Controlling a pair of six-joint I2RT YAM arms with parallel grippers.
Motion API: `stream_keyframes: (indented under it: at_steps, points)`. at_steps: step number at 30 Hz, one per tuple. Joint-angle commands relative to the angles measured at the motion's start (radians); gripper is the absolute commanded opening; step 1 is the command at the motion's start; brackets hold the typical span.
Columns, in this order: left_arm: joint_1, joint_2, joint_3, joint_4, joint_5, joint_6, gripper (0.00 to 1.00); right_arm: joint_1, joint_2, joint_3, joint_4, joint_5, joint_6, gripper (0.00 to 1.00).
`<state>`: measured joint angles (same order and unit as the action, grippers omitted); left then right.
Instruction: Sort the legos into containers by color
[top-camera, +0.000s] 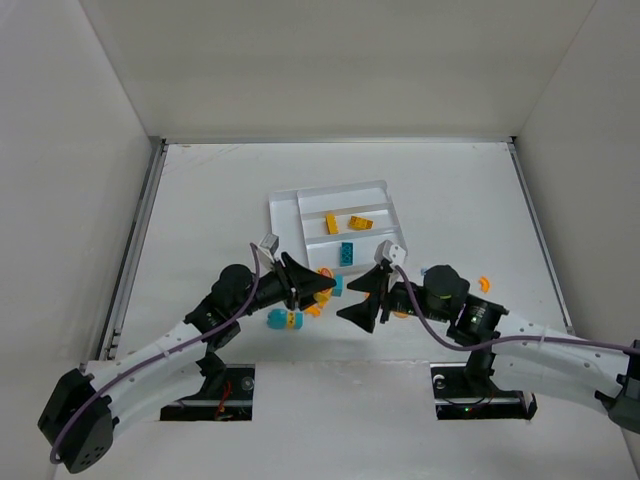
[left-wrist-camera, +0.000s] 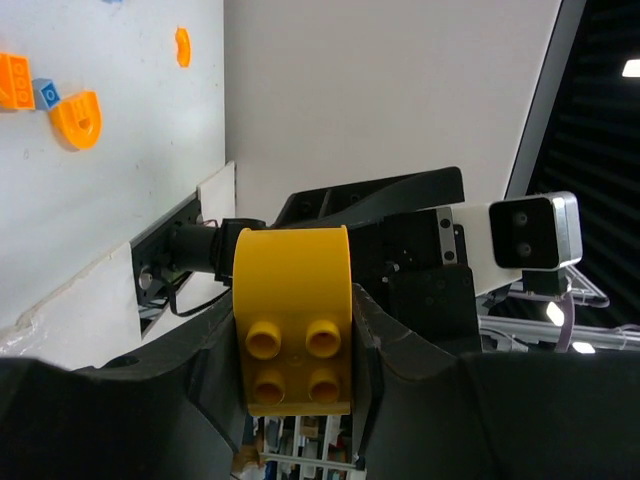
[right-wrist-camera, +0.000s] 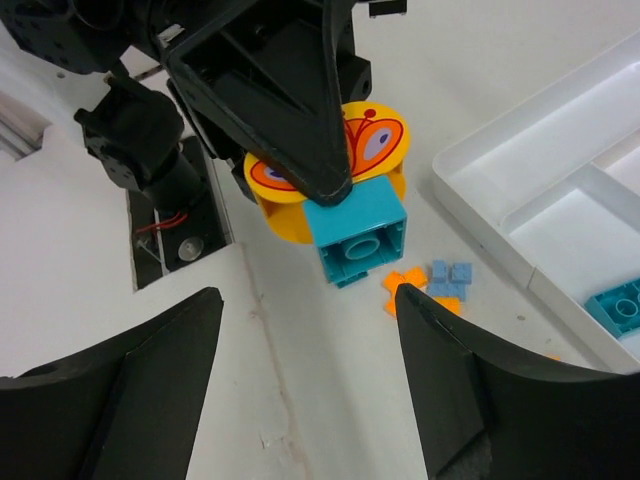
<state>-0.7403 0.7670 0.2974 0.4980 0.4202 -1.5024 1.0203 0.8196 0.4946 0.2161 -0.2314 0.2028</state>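
My left gripper (top-camera: 322, 288) (left-wrist-camera: 296, 335) is shut on a yellow lego (left-wrist-camera: 292, 285) with a rounded end and four studs. In the right wrist view this yellow piece (right-wrist-camera: 375, 145) bears a butterfly print, and a teal brick (right-wrist-camera: 362, 238) sits against it, its hollow underside towards the camera. My right gripper (top-camera: 356, 300) (right-wrist-camera: 310, 335) faces it from the right, open with nothing between its fingers. The white tray of containers (top-camera: 290, 205) (right-wrist-camera: 500, 165) lies just beyond and holds two yellow legos (top-camera: 331, 222) and a teal one (top-camera: 347, 253).
Loose pieces lie on the table near the grippers: a teal-and-yellow piece (top-camera: 283, 319), small orange (right-wrist-camera: 400, 284) and light blue (right-wrist-camera: 450, 274) legos, and an orange arc (top-camera: 484, 283) to the right. White walls enclose the table.
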Motion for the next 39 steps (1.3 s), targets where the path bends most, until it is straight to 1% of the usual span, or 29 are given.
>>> stream_keyframes:
  at_steps: [1, 4, 10, 17, 25, 30, 35, 39]
  points:
    - [-0.023, -0.014, 0.032, 0.080, 0.032, -0.012, 0.18, -0.006, 0.012, 0.073, -0.020, -0.028, -0.023, 0.73]
    - [-0.043, -0.008, 0.031, 0.082, 0.034, -0.001, 0.18, 0.002, 0.030, 0.088, -0.017, -0.026, -0.026, 0.69]
    - [-0.054, -0.008, 0.019, 0.088, 0.034, 0.004, 0.18, -0.006, 0.061, 0.113, -0.020, -0.006, -0.042, 0.68]
    - [-0.057, -0.003, 0.008, 0.099, 0.034, 0.002, 0.18, -0.002, 0.087, 0.125, -0.011, -0.008, -0.048, 0.49]
    - [-0.046, -0.008, -0.014, 0.094, 0.038, 0.004, 0.18, -0.012, 0.081, 0.131, 0.003, -0.005, -0.045, 0.32]
    - [-0.006, -0.024, -0.038, 0.086, 0.058, 0.014, 0.18, -0.056, 0.056, 0.111, -0.014, -0.005, -0.040, 0.27]
    - [0.074, -0.032, -0.064, 0.086, 0.110, 0.021, 0.18, -0.104, 0.016, 0.081, -0.032, 0.003, -0.028, 0.26]
    - [0.152, -0.026, -0.070, 0.086, 0.160, 0.037, 0.17, -0.111, 0.032, 0.081, -0.035, 0.061, -0.029, 0.26]
